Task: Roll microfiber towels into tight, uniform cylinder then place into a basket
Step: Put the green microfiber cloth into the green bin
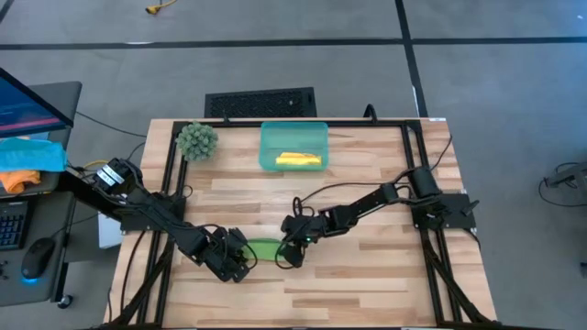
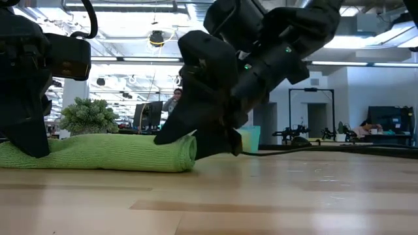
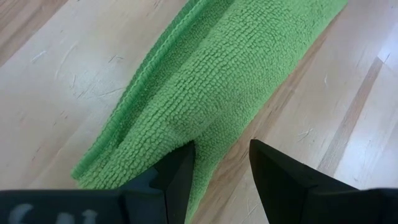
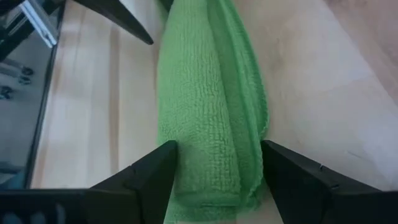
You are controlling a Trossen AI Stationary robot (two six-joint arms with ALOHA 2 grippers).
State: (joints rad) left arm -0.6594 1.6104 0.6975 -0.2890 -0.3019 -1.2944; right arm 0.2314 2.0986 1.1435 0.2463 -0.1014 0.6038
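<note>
The green towel [image 1: 264, 248] lay rolled near the table's front edge, between my two grippers. My right gripper [image 4: 217, 163] stood part-open, fingers straddling the roll's right end. My left gripper [image 3: 221, 163] sat part-open at the left end, one finger on the cloth. The yellow towel [image 1: 299, 160] lay in the basket [image 1: 270, 139] at the far side.

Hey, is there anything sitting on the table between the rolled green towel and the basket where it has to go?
Nothing visible. The bare wooden table lies between the lime green towel and the teal basket, which already holds a yellow towel. The fuzzy plant stands off to the basket's side.
</note>
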